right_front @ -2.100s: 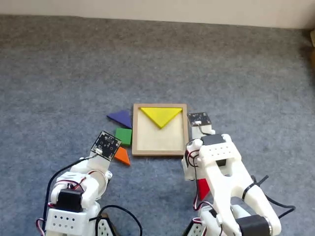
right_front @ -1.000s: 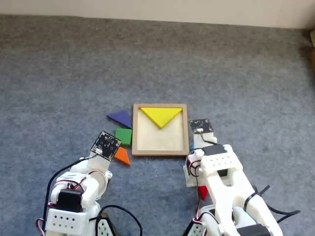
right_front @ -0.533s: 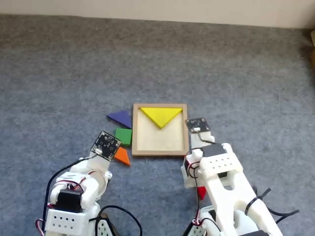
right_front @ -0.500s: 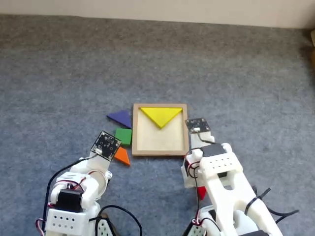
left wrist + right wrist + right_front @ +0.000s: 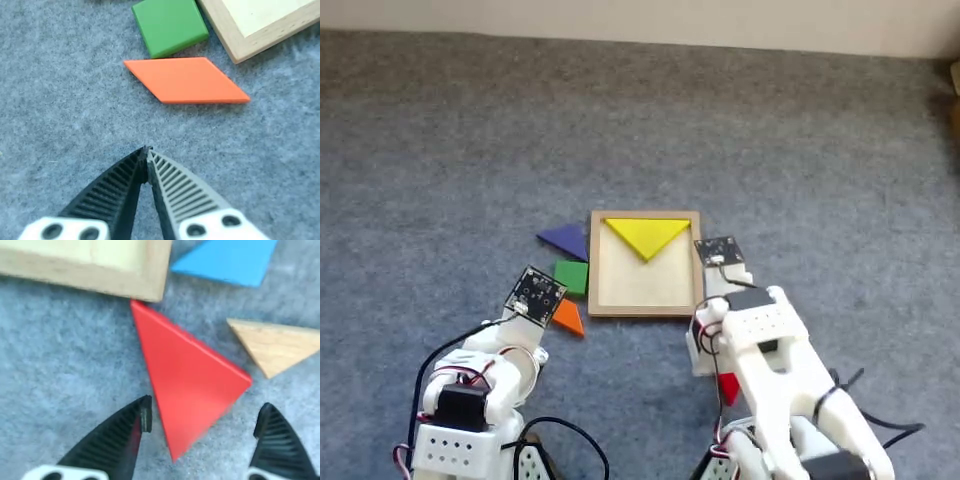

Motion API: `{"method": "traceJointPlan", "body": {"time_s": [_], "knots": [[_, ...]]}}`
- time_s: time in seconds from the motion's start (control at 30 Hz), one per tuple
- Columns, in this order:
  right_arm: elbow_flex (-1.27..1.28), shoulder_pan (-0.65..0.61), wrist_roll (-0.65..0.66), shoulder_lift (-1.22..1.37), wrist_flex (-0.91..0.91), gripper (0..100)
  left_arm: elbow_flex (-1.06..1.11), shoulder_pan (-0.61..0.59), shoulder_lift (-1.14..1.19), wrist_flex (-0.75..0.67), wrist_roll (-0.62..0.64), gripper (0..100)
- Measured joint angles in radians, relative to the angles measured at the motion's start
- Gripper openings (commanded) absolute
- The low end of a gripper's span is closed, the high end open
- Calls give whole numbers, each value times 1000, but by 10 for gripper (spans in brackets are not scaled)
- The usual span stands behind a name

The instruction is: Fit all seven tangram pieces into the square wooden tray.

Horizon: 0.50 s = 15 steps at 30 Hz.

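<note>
R gripper (image 5: 205, 415) is wide open w/ nothing in it, jaws either side of the red triangle (image 5: 190, 390), which lies just off the tray (image 5: 100, 275) corner. Blue triangle (image 5: 225, 260) and a wood-coloured triangle (image 5: 275, 345) are nearby. L gripper (image 5: 146, 152) is pinched closed, empty, near the orange parallelogram (image 5: 187, 80) and green square (image 5: 170, 25). Yellow triangle (image 5: 646, 235) sits in the tray.

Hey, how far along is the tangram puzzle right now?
Done: the yellow triangle lies in the tray. In hand: nothing gripped; the right claw is open over the red triangle, the left claw shut. Left outside: that one plus the blue triangle, wooden triangle, orange parallelogram, green square, purple triangle.
</note>
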Motion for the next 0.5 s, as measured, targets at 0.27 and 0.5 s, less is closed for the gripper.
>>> {"method": "traceJointPlan", "body": {"time_s": [0.27, 0.5], "knots": [[-146, 0, 0, 209, -8, 319, 0, 0, 0, 0, 0, 5], [-189, 0, 69, 299, -8, 319, 0, 0, 0, 0, 0, 5]]}}
